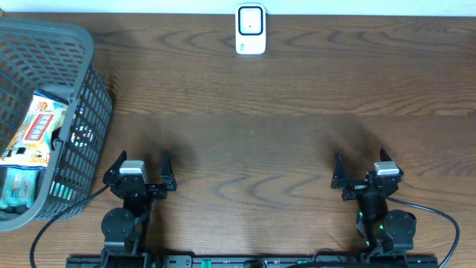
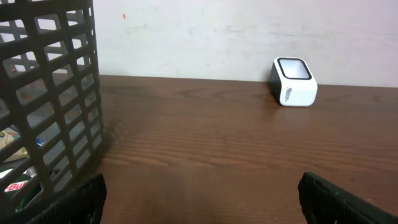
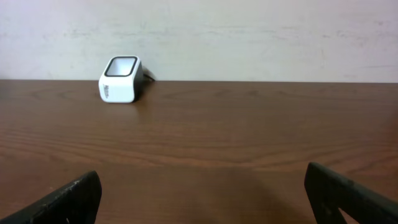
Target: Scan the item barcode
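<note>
The left arm (image 1: 119,223) and right arm (image 1: 390,227) are black, built of rounded joint housings, each with a pale grey block at the wrist. The left gripper (image 1: 143,160) and right gripper (image 1: 361,160) have thin, black, pointed fingers (image 2: 74,202) with a matte, grainy surface. Black cables (image 1: 439,213) trail from both bases. Small green lights (image 1: 361,217) glow on the right arm.

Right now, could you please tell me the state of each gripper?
Left gripper: open, holding nothing.
Right gripper: open, holding nothing.
</note>
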